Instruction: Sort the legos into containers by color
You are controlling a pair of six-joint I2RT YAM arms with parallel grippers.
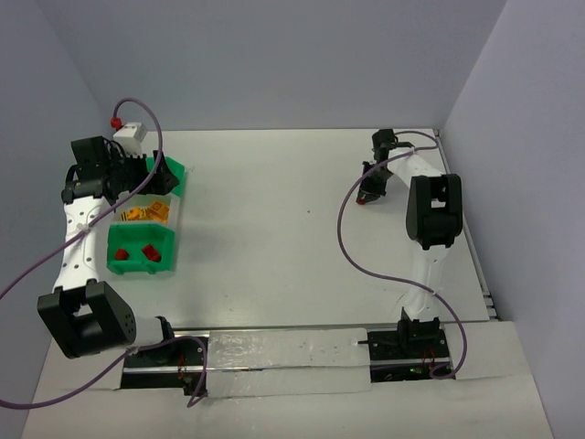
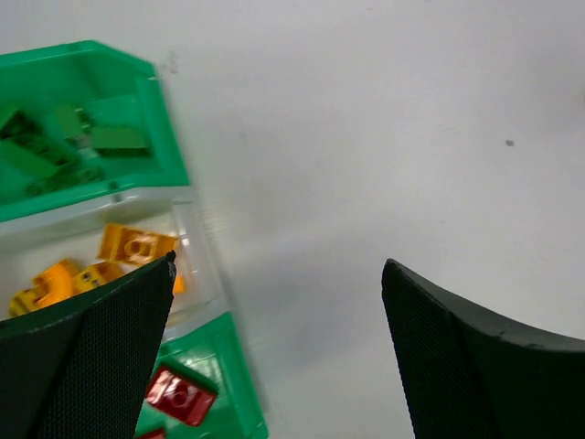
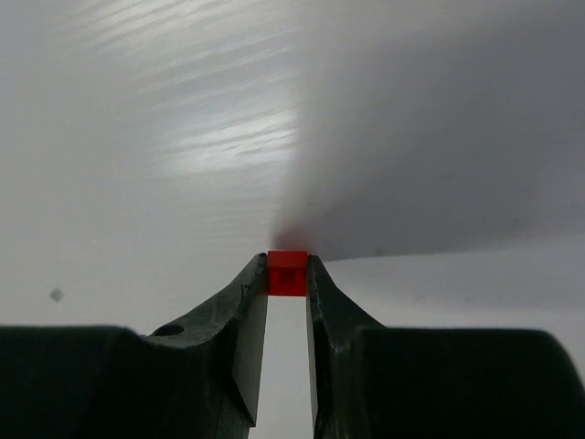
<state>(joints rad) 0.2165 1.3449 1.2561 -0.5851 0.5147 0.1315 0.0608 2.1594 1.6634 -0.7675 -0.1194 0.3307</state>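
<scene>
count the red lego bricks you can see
3. Two small red plastic lego bricks lie in the near green plastic bin; a third is pinched in the right gripper. More may be hidden.

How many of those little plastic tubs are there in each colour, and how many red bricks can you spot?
Bright green plastic bins: 2
Whitish plastic bin: 1
Tiny red plastic bricks: 3 (2 in the near green bin, 1 in the right gripper)
Total: 6
</scene>
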